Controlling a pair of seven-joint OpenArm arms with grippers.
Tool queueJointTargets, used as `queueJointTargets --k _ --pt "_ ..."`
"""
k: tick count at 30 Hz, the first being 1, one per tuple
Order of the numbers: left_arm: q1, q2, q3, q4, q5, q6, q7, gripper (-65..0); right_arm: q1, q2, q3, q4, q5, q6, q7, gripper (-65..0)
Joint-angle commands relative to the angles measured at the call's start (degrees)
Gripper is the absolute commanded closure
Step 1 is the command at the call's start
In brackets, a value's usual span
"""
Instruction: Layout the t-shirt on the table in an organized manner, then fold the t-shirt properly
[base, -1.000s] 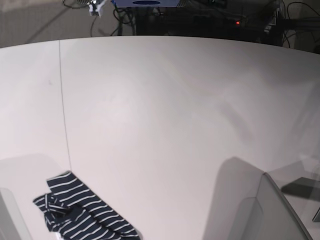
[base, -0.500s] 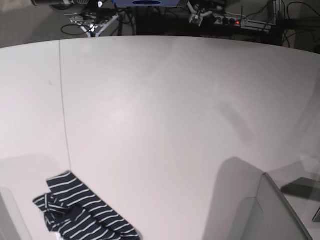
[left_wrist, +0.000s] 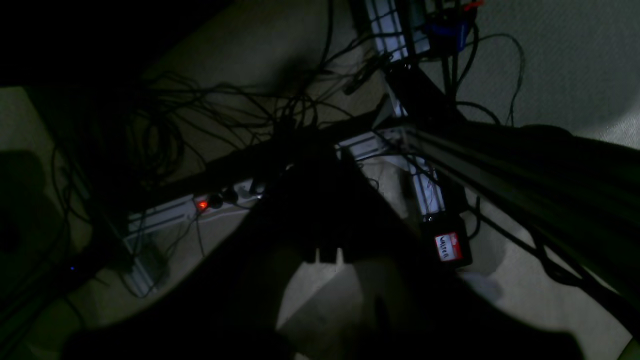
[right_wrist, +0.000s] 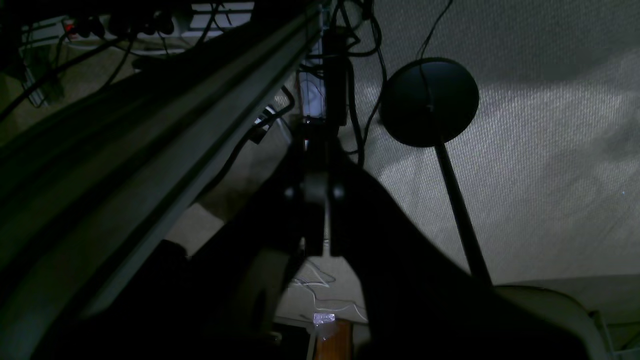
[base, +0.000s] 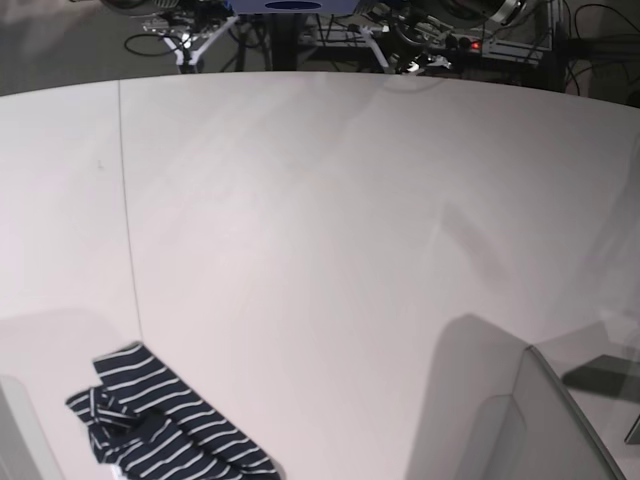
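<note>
The t-shirt, dark navy with thin white stripes, lies crumpled in a small heap at the near left corner of the white table. Both arms show only at the far edge, well away from the shirt. Part of the left arm is at the top right and part of the right arm at the top left. In the wrist views my left gripper and right gripper are dark silhouettes over the floor, shut on nothing.
A thin dark seam runs down the table's left part. A grey translucent panel rises at the near right corner. Beyond the far edge lie cables, a power strip and a round black stand base.
Both arms have come further into sight along the table's far edge. The t-shirt has not moved.
</note>
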Motion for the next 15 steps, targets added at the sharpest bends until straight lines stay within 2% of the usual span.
queueJointTargets --k 1,10,15 --pt "1.21 -0.11 -0.09 0.05 -0.32 0.36 -1.57 0.0 0.01 0.2 -0.1 0.13 0.03 0.28 0.3 -1.5" --pt "7.54 -0.11 0.17 0.05 -0.06 0.36 -1.57 0.0 0.01 0.2 -0.1 0.13 0.03 0.28 0.3 -1.5" --pt "8.24 -0.11 -0.09 0.05 -0.23 0.36 -1.57 0.0 0.01 0.2 -0.1 0.13 0.03 0.28 0.3 -1.5"
